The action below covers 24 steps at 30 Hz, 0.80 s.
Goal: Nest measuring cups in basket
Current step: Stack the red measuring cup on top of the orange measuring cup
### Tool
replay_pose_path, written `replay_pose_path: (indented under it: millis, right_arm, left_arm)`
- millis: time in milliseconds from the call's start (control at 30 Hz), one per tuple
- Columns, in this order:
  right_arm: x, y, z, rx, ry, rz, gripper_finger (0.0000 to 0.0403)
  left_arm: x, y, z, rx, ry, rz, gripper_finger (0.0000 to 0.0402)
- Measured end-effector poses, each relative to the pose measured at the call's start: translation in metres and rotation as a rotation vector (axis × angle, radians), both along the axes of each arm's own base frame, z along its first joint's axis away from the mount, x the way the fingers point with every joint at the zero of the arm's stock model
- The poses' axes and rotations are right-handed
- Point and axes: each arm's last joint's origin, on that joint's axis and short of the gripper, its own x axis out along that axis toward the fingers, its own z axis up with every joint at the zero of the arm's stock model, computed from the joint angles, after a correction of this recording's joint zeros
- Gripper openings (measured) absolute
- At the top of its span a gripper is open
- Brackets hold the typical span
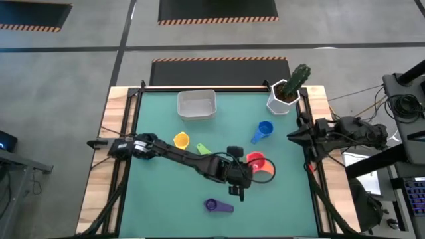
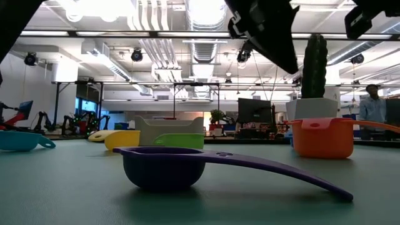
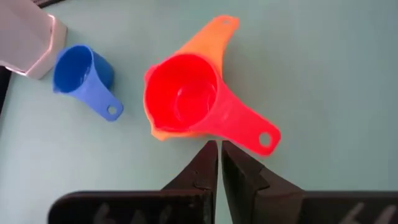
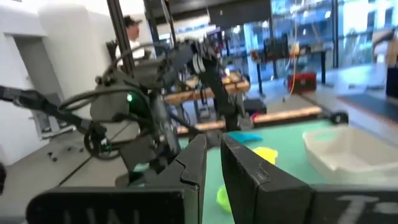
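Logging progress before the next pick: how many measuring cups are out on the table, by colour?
Red cup: 1, nested in the orange
Orange cup: 1
Yellow cup: 1
Green cup: 1
Blue cup: 1
Purple cup: 1
Teal cup: 1
Total: 7, none in the basket

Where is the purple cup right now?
In the high view the purple cup lies alone near the table's front edge, just in front of the left end effector and apart from the red cup.

Robotics lab in an open industrial hall, exposed ducts (image 2: 164, 37) and strip lights seen overhead, other robot arms (image 2: 44, 119) and monitors (image 2: 253, 111) ranged along the background, hazard-striped floor mats (image 1: 216, 10) laid at top of frame, a green-topped test table (image 1: 166, 199) framed in wood.
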Motion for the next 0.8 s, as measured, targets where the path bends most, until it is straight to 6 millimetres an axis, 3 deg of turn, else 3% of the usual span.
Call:
replay_pose_path:
  millis: [233,367,567,800]
  right_arm:
    - [0.0,0.0,-0.007,0.006,0.072,0.001,0.0038]
    - [0.0,0.0,-0.006,0.017,0.061,0.001,0.0038]
    - [0.001,-0.001,-0.005,0.031,0.054,-0.032,0.0038]
    - [0.01,-0.001,-0.007,0.094,0.113,-0.078,0.0038]
  left_arm:
    - [-0.01,0.003,-0.006,0.049,0.096,-0.039,0.0001]
    - [-0.033,0.012,-0.005,0.032,0.065,-0.022,0.0]
    - [-0.077,0.027,0.011,-0.093,-0.29,0.001,0.0]
    - [-0.109,0.038,-0.003,-0.172,-0.514,0.026,0.0]
